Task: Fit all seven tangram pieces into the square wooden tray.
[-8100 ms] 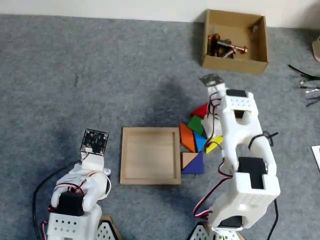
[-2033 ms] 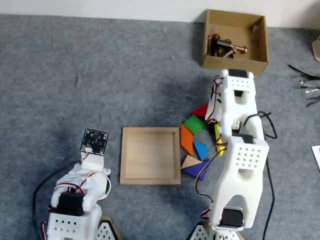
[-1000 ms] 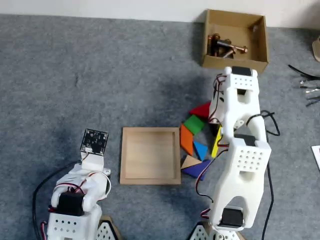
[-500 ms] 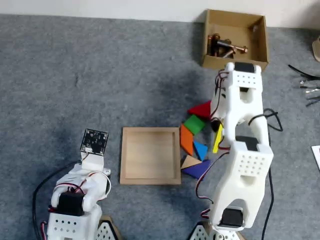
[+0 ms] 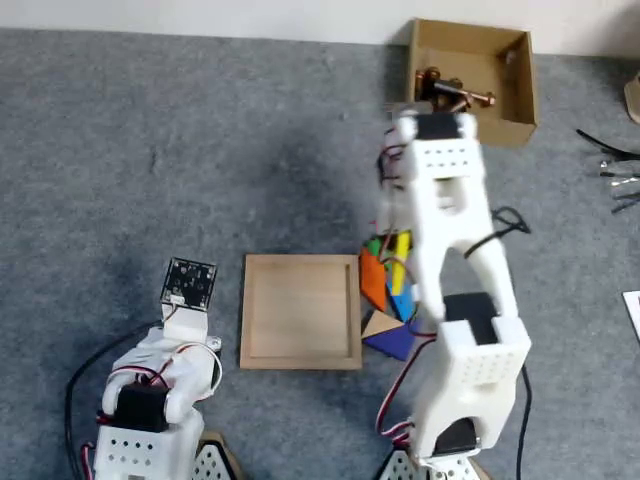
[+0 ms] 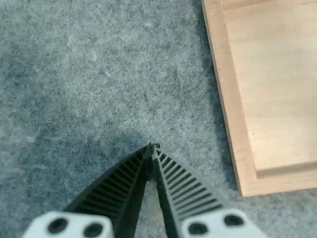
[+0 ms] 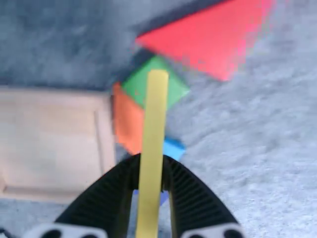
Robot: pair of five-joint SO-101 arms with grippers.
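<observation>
High view: yellow piece (image 5: pixel 400 252) edge-up, lengthwise

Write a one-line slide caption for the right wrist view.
Right tool holds yellow piece edge-up over green piece and orange piece.

Left arm (image 5: pixel 160 395) & right arm (image 5: pixel 450 200): white shells, perforated w/ hole grids; black servos (image 5: pixel 472 308) are fitted. Red/black cables (image 5: pixel 388 170) are routed ext. Gripper fingers (image 6: pixel 183 181): black, ribbed.

Centre: square wooden tray (image 5: pixel 300 311). Just right of it: cluster of coloured tangram pieces (image 5: pixel 372 280). Above the cluster, on edge in the right gripper (image 7: pixel 150 159): flat yellow piece (image 7: pixel 151 129). Behind, far right: brown cardboard box (image 5: pixel 468 128). Left of the tray, near side: left gripper (image 6: pixel 151 147).
</observation>
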